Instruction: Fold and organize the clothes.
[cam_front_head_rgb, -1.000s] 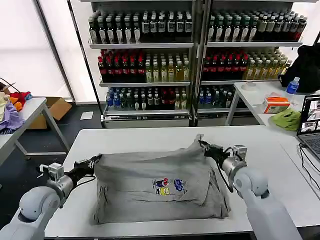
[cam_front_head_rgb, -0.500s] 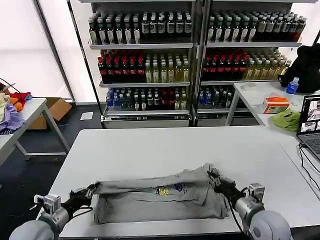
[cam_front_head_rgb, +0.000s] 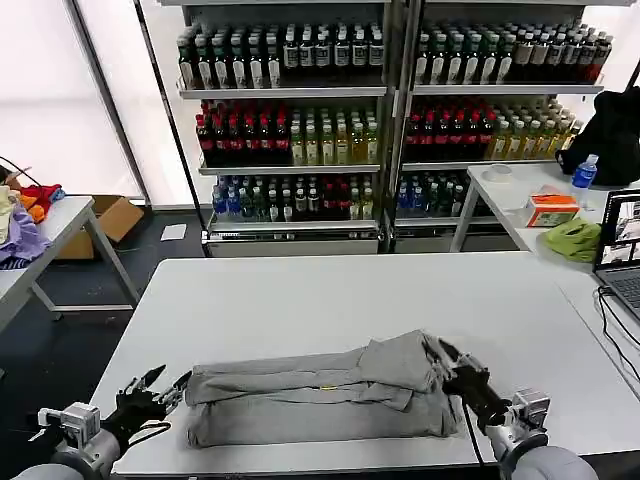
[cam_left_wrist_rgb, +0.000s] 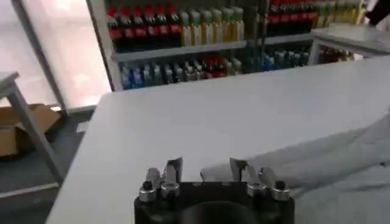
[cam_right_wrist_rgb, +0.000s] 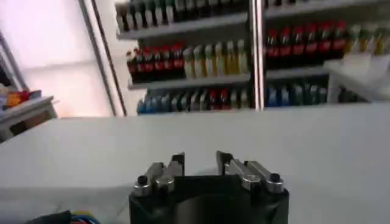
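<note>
On the far left of the head view a side table carries purple, orange and red fabrics; they are not part of the work.

The left gripper is low at the near left corner of the white table. Its fingers are spread apart and hold nothing. The tips are just beside the left end of the grey shirt, and I cannot tell if they touch it. In the left wrist view the left gripper also stands released, with bare tabletop between the fingers and a grey fold of the shirt near them.

The shirt lies in the near middle of the table, folded into a long flat band parallel to the near edge, with a loose flap on top toward its right end. It looks light, soft and limp, so I judge it will sag and not keep a shape when lifted. It is best taken at an outer corner or at a doubled edge, pinching all layers together.

The right gripper is at the right end of the band. It appears released as well: in the right wrist view the right gripper has a clear gap between its fingers and nothing inside.

Behind stand shelves of bottles; at the far right a laptop.
</note>
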